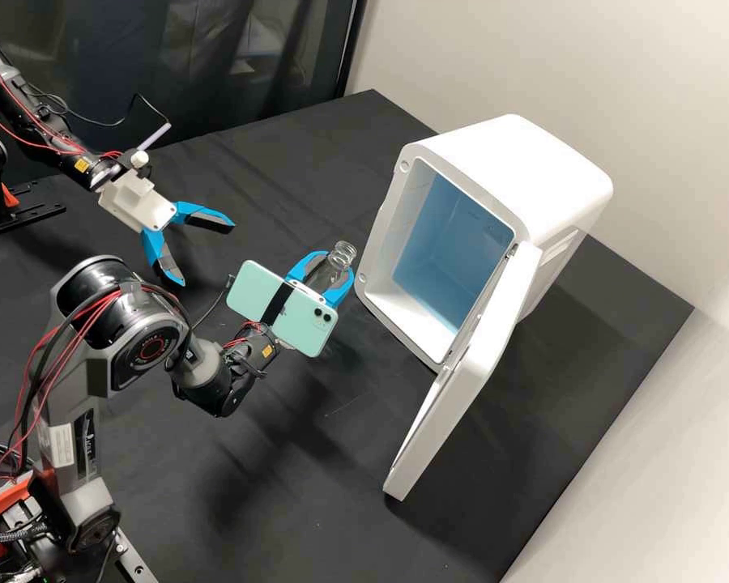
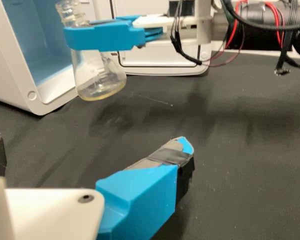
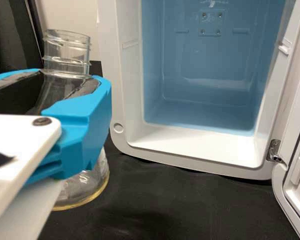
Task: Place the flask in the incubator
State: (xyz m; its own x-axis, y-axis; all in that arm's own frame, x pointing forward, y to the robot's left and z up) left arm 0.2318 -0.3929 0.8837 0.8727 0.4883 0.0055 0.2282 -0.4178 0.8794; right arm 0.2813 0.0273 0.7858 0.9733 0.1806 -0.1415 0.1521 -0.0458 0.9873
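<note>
1. We see the black bench (image 1: pixel 283 486), which carries everything here.
2. The white incubator (image 1: pixel 543 178) stands on it, its blue inside facing the arms.
3. Its door (image 1: pixel 470 372) hangs wide open, so we think the way in is free.
4. The left gripper (image 1: pixel 204 253) hangs well back from the box, fingers spread with nothing in them, likely to keep out of the way.
5. The right gripper (image 1: pixel 330 274) is just in front of the opening, fingers pinching the flask (image 1: pixel 342 253) at its neck, mouth up.
6. The flask is in the air above the bench, near the opening but not yet inside.
</note>
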